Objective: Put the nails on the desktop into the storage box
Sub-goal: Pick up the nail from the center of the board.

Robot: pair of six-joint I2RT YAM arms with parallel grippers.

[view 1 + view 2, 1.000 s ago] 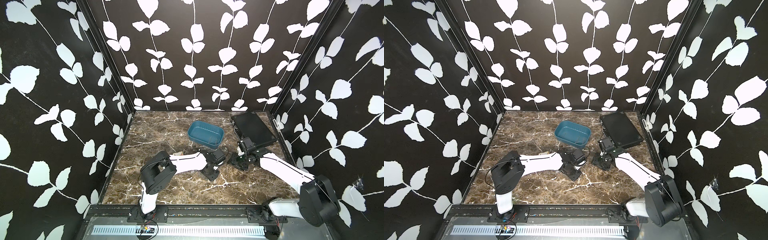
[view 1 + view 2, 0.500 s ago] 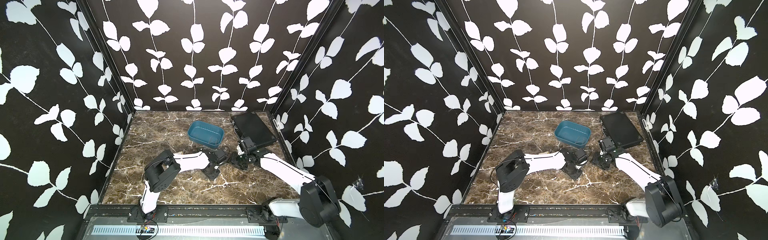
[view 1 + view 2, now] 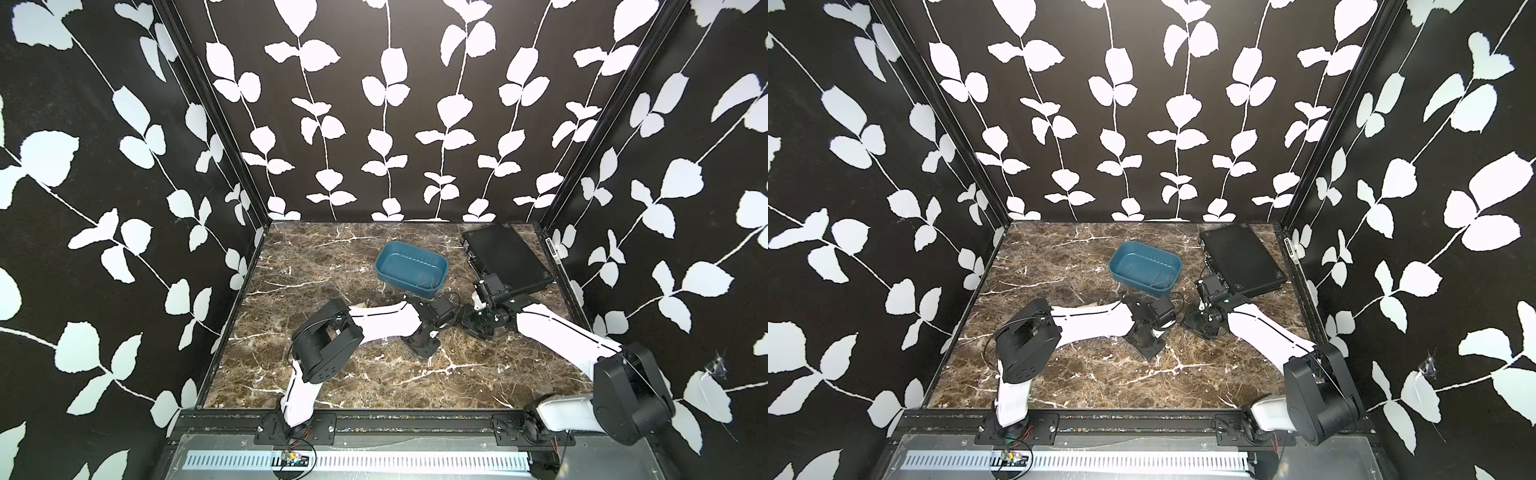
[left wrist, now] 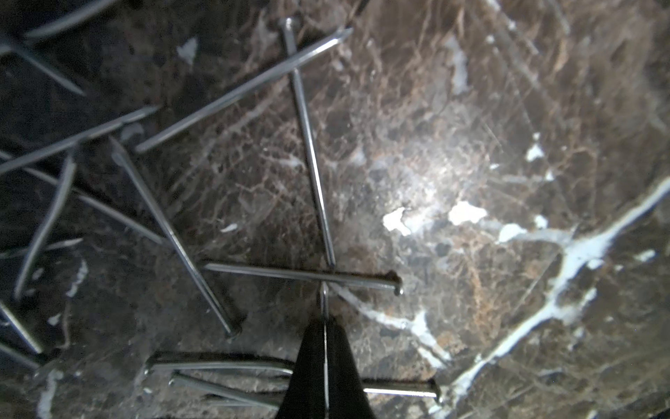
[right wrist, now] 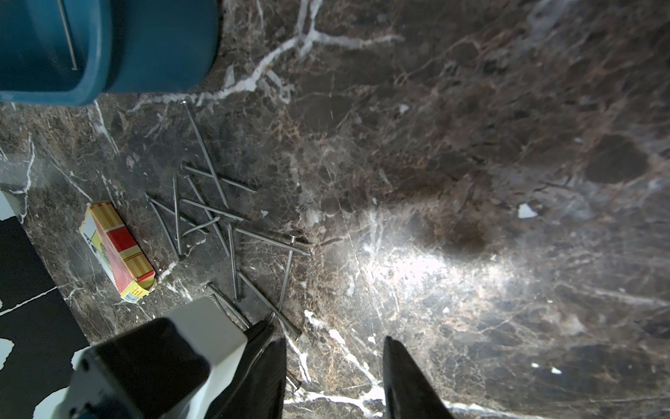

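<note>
**Q:** State of the left pincer?
**A:** Left pincer (image 4: pixel 325 324): jaws together, clamped on one nail (image 4: pixel 323 301). The thin shank sticks out past the tips. The tips are down at the desk (image 4: pixel 489 127).

**Q:** State of the right pincer?
**A:** Right pincer (image 5: pixel 333 362): jaws apart, nothing between them. It sits low over bare desk, just beside the left pincer, on that pincer's right.

**Q:** Location of the loose nails?
**A:** The nails (image 5: pixel 203 214) lie flat on the desk in a crossed heap. The heap begins at the left pincer's tips and runs from there toward the box (image 3: pixel 405 286). Many overlap. One lies crosswise just off the tips, meeting the held nail; whether over or under it cannot be told.

**Q:** Location of the box?
**A:** Beyond both pincers, toward the rear wall, and nearer the left pincer. It stands upright and apart from both. A few nails lie inside it.

**Q:** Other items?
**A:** A red-and-yellow carton (image 5: pixel 116 250) lies flat beside the heap, on the side away from the right pincer. A black case (image 3: pixel 507 262) lies beyond the right pincer.
</note>
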